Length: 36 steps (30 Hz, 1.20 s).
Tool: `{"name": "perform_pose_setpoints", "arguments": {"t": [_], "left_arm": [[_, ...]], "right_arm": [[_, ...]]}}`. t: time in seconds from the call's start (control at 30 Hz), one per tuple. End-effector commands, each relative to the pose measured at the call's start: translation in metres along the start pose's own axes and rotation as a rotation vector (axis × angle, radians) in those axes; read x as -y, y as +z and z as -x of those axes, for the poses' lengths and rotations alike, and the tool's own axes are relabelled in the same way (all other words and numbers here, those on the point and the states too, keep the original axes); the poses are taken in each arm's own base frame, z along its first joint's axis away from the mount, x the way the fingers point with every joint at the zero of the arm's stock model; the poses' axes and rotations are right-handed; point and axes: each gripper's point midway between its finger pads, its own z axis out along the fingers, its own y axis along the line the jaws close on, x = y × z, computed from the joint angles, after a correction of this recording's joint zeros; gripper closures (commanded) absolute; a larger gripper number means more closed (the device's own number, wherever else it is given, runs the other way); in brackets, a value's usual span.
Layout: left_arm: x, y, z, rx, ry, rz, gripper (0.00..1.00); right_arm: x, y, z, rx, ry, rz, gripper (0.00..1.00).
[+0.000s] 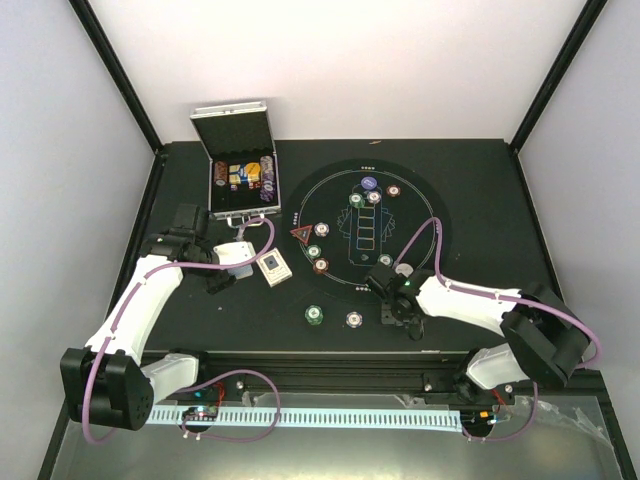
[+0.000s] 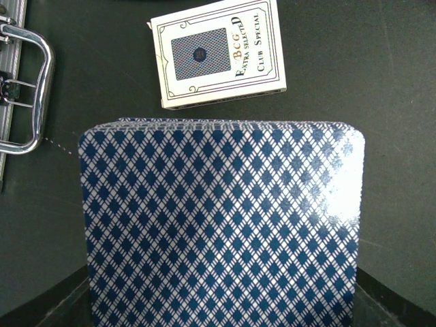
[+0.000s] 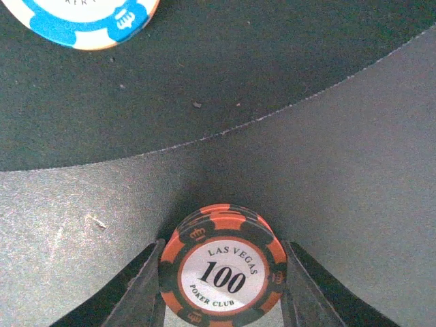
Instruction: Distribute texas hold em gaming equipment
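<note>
In the left wrist view a deck of playing cards (image 2: 221,225) with blue diamond-patterned backs fills the frame and hides the fingers. My left gripper (image 1: 237,258) is shut on this deck, just left of the card box (image 1: 275,267). My right gripper (image 3: 223,251) has both fingers pressed against the sides of a short stack of orange-and-black "100" poker chips (image 3: 221,272). The stack rests on the table just off the near edge of the round mat (image 1: 432,225). More chips (image 1: 321,265) and a red triangle token (image 1: 300,237) lie on the mat.
The open silver case (image 1: 240,175) stands at the back left, and its handle (image 2: 27,88) shows beside the deck. A green chip (image 1: 315,314) and a white chip (image 1: 354,319) lie on the table near the front. A blue-and-white chip (image 3: 82,20) sits on the mat ahead of my right gripper.
</note>
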Motion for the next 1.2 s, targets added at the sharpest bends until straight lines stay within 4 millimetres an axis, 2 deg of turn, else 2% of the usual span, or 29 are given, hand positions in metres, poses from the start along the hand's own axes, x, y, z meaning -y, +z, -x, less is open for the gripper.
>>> {"name": "perform_pose_setpoints", "arguments": {"t": [0.0,0.1,0.3,0.47,0.57,0.73,0.93,1.03,1.17], "left_arm": [[-0.005,-0.008,0.003,0.010,0.024,0.037,0.98],[-0.005,-0.008,0.003,0.010,0.026,0.039,0.98],[-0.005,-0.009,0.004,0.011,0.027,0.037,0.98],[-0.005,-0.009,0.003,0.009,0.027,0.033,0.98],[-0.004,-0.010,0.004,0.010,0.027,0.031,0.98],[-0.002,-0.011,0.005,0.017,0.036,0.021,0.98],[0.005,-0.012,0.009,0.035,0.052,-0.007,0.98],[0.009,-0.012,0.009,0.037,0.060,-0.019,0.98],[0.013,-0.012,0.008,0.035,0.070,-0.029,0.98]], "right_arm": [[0.011,-0.001,0.001,0.013,0.007,-0.043,0.61],[0.014,-0.006,0.004,0.026,0.008,-0.048,0.64],[0.015,-0.027,0.012,0.056,0.009,-0.038,0.65],[0.011,-0.045,0.028,0.090,0.018,-0.004,0.66],[0.015,-0.053,0.047,0.116,0.031,-0.003,0.66],[0.029,-0.058,0.104,0.170,0.100,0.025,0.66],[0.032,-0.040,0.169,0.167,0.110,0.023,0.67],[0.032,-0.023,0.189,0.146,0.117,0.015,0.68],[0.035,0.003,0.200,0.110,0.131,0.004,0.69]]}}
